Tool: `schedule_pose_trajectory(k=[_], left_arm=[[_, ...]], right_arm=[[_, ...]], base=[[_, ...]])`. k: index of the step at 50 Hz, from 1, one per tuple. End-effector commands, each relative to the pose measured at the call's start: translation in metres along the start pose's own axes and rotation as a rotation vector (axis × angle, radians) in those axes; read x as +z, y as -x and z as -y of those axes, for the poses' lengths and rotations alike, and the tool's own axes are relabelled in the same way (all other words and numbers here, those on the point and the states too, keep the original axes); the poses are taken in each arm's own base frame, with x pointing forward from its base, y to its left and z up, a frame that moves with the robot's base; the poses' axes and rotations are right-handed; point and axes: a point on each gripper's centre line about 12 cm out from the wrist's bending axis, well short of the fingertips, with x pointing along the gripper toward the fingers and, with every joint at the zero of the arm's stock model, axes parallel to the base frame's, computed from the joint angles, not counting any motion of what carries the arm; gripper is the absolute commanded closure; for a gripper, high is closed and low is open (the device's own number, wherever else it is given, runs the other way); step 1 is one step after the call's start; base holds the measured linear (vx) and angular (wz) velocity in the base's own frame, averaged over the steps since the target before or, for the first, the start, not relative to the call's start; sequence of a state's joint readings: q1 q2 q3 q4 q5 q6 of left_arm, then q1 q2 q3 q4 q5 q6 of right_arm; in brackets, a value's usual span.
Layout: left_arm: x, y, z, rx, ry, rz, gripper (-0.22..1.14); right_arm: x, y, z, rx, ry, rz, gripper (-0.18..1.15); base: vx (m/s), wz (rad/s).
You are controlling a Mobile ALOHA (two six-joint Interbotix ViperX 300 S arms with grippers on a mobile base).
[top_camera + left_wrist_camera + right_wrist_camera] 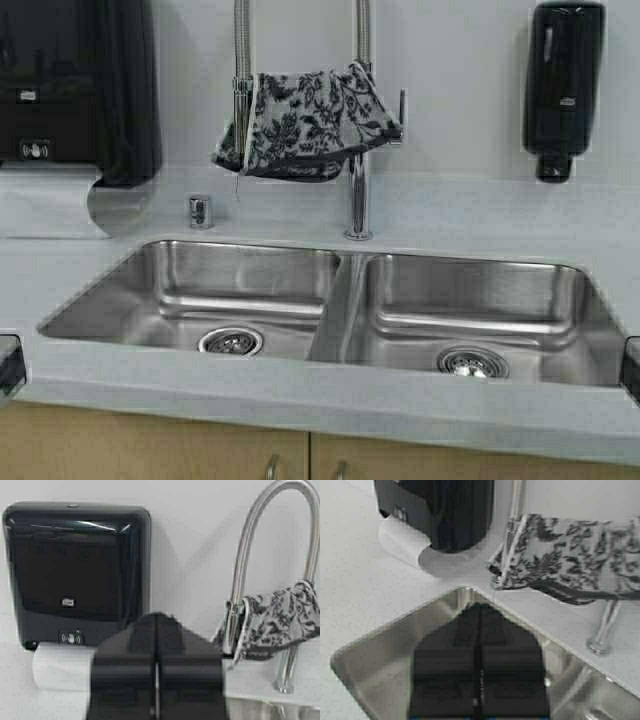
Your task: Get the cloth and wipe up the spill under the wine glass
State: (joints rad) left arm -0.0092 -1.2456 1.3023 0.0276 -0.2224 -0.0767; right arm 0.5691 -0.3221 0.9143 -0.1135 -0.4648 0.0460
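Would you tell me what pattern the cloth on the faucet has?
The cloth has a dense dark grey-black floral print on white, clearest in the high view.

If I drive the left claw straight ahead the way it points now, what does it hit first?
Probably the wall or the right edge of the black dispenser; the left claw is shut. The cloth sits off to one side. Depth is unclear.

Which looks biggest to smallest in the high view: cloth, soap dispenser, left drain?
1. Cloth, draped on the faucet.
2. Soap dispenser, wall-mounted, nearly as tall but narrower.
3. Left drain, clearly smallest.
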Motion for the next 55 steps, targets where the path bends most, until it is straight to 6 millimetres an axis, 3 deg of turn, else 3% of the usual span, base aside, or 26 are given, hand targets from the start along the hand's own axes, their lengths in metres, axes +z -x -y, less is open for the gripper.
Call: schedule_pose_trajectory(k=[1,16,31,44,55], left_arm=[[0.005,0.0,0.0,-0.001,0.001,0.018,0.89],[0.007,0.001,0.0,-0.001,0.004,0.026,0.89],[0.007,0.001,0.0,-0.001,0.004,0.026,0.89],[0.009,0.003,0.0,-0.002,0.004,0.038,0.89],[0.011,0.005,0.001,-0.002,0.004,0.049,0.89]], right_arm=[[-0.012,-0.019,-0.008,0.029,-0.003,0.035,0.91],[-0.067,-0.06,-0.028,0.092,-0.019,0.019,0.83],[-0.105,-0.083,-0.031,0.1,-0.031,0.001,0.48],[-0.13,-0.113,-0.032,0.095,-0.064,0.001,0.02],[-0.146,-0.137,-0.029,0.071,-0.148,0.016,-0.03]], base=[[0.18,0.03],[0.16,0.05],[0.14,0.07],[0.11,0.06],[0.09,0.05]])
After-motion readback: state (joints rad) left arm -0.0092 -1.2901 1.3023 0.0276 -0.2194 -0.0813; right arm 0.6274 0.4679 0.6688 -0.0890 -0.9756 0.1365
